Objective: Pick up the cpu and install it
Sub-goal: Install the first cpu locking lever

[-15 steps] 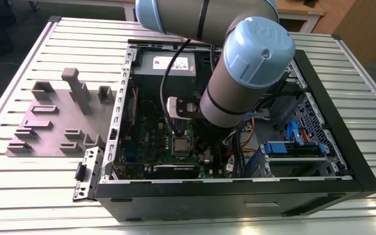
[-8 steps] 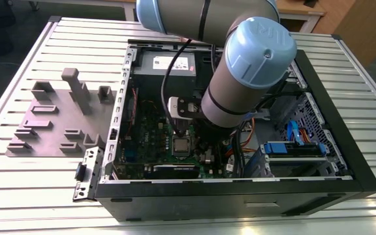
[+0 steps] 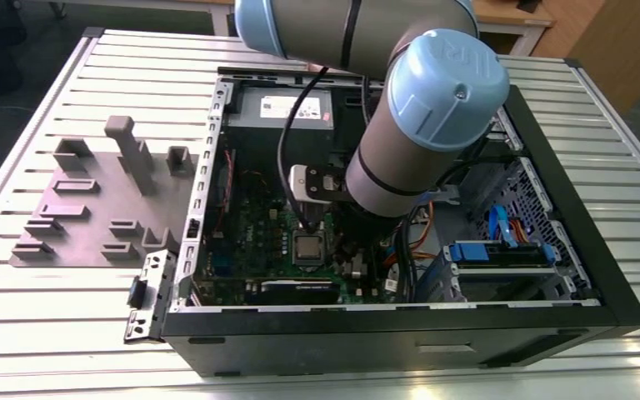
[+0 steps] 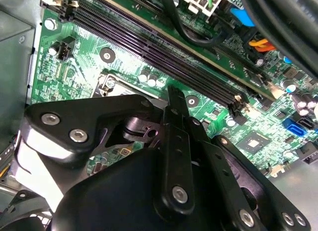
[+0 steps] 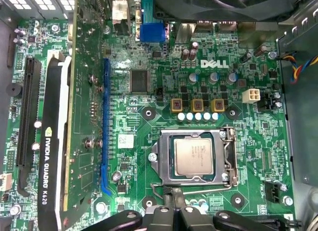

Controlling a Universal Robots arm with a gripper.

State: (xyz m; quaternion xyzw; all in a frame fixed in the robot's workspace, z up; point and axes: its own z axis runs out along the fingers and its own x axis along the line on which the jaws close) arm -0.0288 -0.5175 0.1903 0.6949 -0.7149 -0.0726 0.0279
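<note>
Looks like the seating step of the install, near its end rather than its start. Finds the cpu lying flat and square inside the socket frame on the motherboard, silvery top up; in the exterior view, sits low in the open computer case, cpu just left of the arm's tool. Cannot tell whether the frame is latched down over it.

Places the gripper just beside the socket's edge in the first wrist view, tip hovering over the board rather than over the chip; in the exterior view, hangs the gripper just right of the cpu. Reads the jaws as pressed together with nothing between them (a single narrow tip, no chip pinched there). No visible contact with the cpu.

Judged from this, carrying done and chip released into place. Calls, for whatever move follows, for a straight path clear of the socket frame, no sideways scrape across the chip's top, and care with the graphics card standing close by and the memory slots seen past the tool in the second wrist view. Also leaves little room within the case walls, itself resting on the slatted surface.
</note>
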